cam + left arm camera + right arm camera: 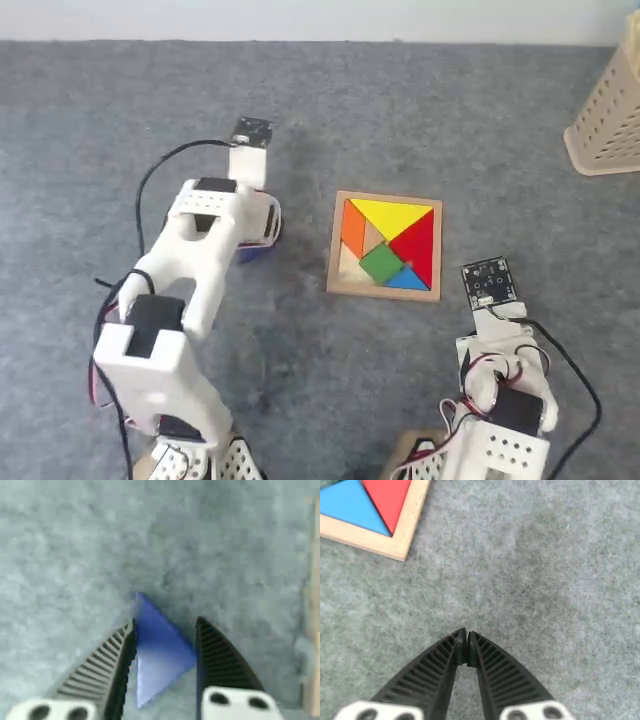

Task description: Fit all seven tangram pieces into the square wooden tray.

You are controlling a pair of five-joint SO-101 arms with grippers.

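Observation:
The square wooden tray (334, 262) lies on the grey carpet right of centre. It holds a yellow triangle (388, 214), a red triangle (418, 245), an orange piece (353, 232), a green square (381, 263) and a light blue triangle (409, 280); bare wood shows at its lower left. A dark blue triangle (160, 647) sits between the fingers of my left gripper (165, 623), which touch it on both sides, left of the tray. My right gripper (466, 634) is shut and empty over the carpet, just off the tray's corner (400, 540).
A beige perforated basket (610, 110) stands at the far right edge. Open carpet surrounds the tray. The left arm's white body (190, 270) stretches across the left half of the table.

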